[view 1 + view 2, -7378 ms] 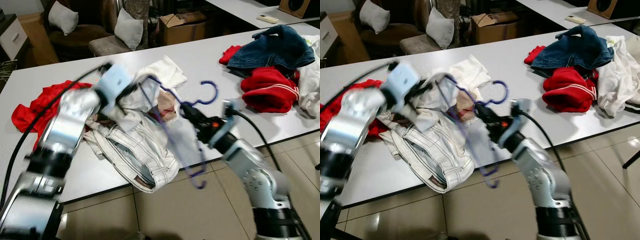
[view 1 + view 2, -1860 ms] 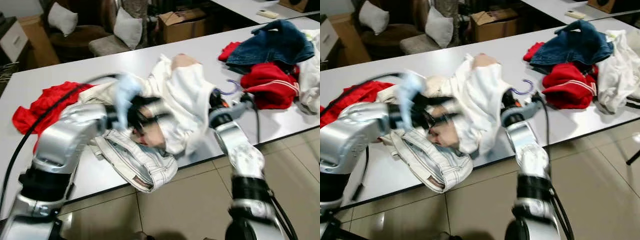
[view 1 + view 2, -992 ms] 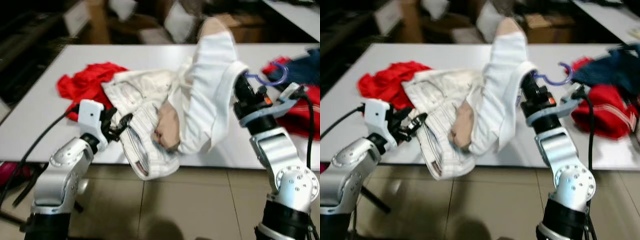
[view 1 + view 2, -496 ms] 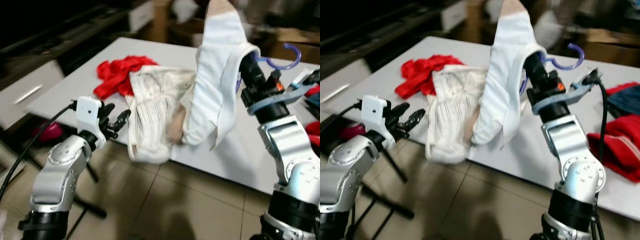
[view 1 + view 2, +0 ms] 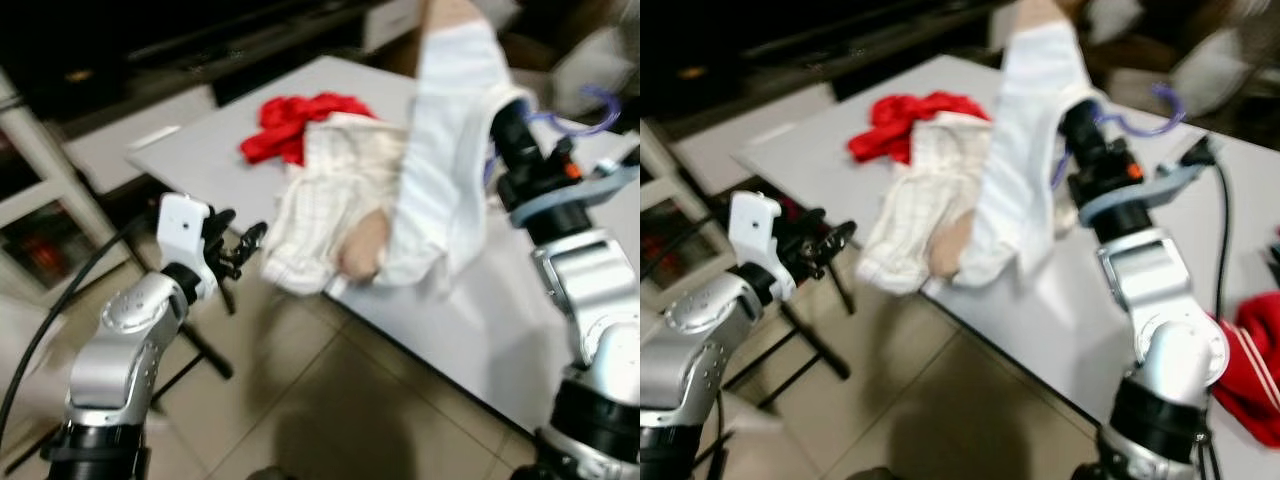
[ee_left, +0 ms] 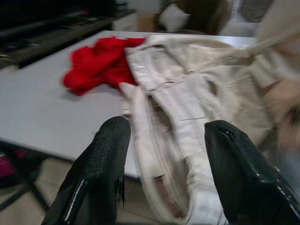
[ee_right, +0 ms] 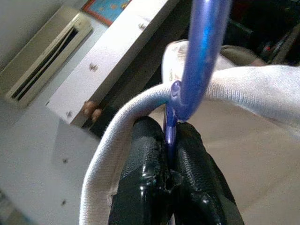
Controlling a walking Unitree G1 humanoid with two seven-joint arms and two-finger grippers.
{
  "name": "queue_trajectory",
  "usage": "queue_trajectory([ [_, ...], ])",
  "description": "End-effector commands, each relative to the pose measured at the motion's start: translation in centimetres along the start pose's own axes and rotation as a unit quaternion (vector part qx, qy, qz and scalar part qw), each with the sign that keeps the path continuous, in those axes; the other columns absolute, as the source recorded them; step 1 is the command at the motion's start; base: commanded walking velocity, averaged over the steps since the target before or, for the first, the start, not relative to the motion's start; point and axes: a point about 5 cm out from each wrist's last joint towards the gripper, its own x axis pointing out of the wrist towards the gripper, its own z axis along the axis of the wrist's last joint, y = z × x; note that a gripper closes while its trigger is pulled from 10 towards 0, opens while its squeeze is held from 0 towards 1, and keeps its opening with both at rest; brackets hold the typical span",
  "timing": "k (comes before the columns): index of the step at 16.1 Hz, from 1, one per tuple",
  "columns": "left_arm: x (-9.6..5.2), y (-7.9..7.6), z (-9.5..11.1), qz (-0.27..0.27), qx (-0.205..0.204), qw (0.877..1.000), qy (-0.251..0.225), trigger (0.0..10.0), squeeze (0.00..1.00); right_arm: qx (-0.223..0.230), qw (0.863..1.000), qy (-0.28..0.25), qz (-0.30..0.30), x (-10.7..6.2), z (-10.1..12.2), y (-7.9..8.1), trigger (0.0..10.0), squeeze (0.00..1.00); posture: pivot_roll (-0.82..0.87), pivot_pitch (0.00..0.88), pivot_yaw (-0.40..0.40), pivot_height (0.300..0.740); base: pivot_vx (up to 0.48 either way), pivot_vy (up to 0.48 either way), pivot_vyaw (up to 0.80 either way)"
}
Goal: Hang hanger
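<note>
The right gripper (image 7: 169, 164) has its jaws pinched tight on the thin stem of the purple hanger (image 7: 197, 61), just under the thicker hook. In the eye views that gripper is raised above the tabletop (image 5: 200, 160), buried in the collar of a white shirt (image 5: 450, 170) that drapes over the hanger and hangs down toward the near edge. The hook (image 5: 600, 105) sticks out behind the gripper, over the tabletop, and looks blurred. The shirt's neckline wraps around the black fingers (image 7: 145, 159) in the right wrist view.

A pair of cream trousers (image 5: 330, 210) lies at the near edge of the tabletop beside the shirt, with one end drooping over the edge. Behind the trousers, toward the far edge, sits a crumpled red garment (image 5: 295, 120). In the right eye view another red garment (image 5: 1250, 390) lies near the right end of the tabletop.

The left gripper (image 5: 232, 248) is held off the tabletop, out beyond its near corner and above the tiled floor (image 5: 330, 420), pointing toward the trousers. Its jaws stand wide apart with nothing between them; in the left wrist view the two fingers (image 6: 101, 173) frame the trousers and the first red garment without touching either.
</note>
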Motion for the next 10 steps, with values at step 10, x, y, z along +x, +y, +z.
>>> queue_trajectory([
  [10, -1.2, 2.1, 1.5, 0.048, 0.038, 0.998, -0.028, 10.0, 0.00, -0.004, 0.985, -0.006, 0.171, 3.4, 1.7, 7.5, 10.0, 0.00, -0.05, 0.000, 0.050, 0.740, 0.000, 0.000, 0.79],
])
